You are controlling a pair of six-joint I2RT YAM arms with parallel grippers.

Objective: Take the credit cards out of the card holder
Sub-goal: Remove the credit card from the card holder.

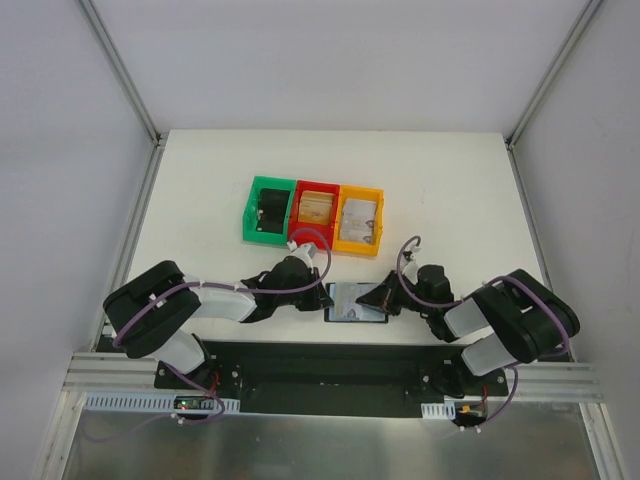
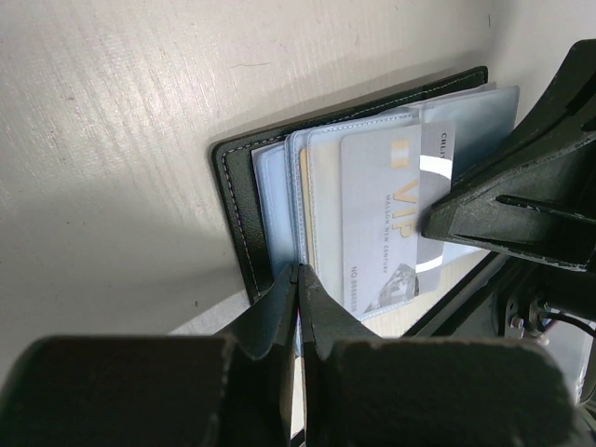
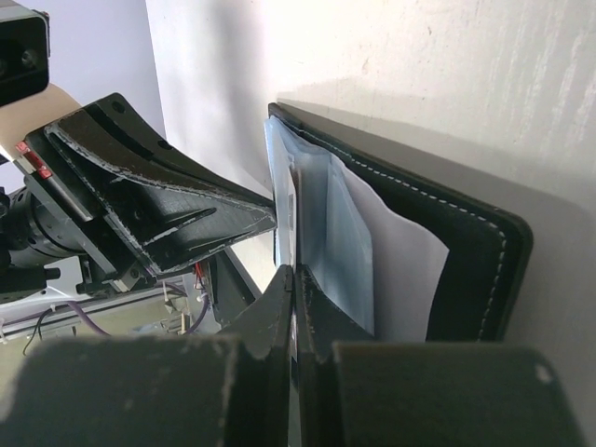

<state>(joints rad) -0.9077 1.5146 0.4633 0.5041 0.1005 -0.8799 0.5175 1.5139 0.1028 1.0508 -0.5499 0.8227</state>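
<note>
- Top view: I see the card holder (image 1: 356,305) lying open on the worktop (image 1: 200,200) between both arms, with its long axis left-to-right.
- Only the left wrist view shows a grey credit card (image 2: 377,223), lettered VIP, among the clear sleeves.
- Left jaws are closed at the holder's edge. Right jaws are closed with their tips at the clear sleeves. I cannot tell whether either has a grip.

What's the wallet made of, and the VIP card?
The wallet looks like black leather or fake leather: matte, with pale stitching along its edge. The VIP card looks like thin glossy plastic.

Lab rig: white enclosure (image 1: 330,60), aluminium frame (image 1: 120,70)
</note>
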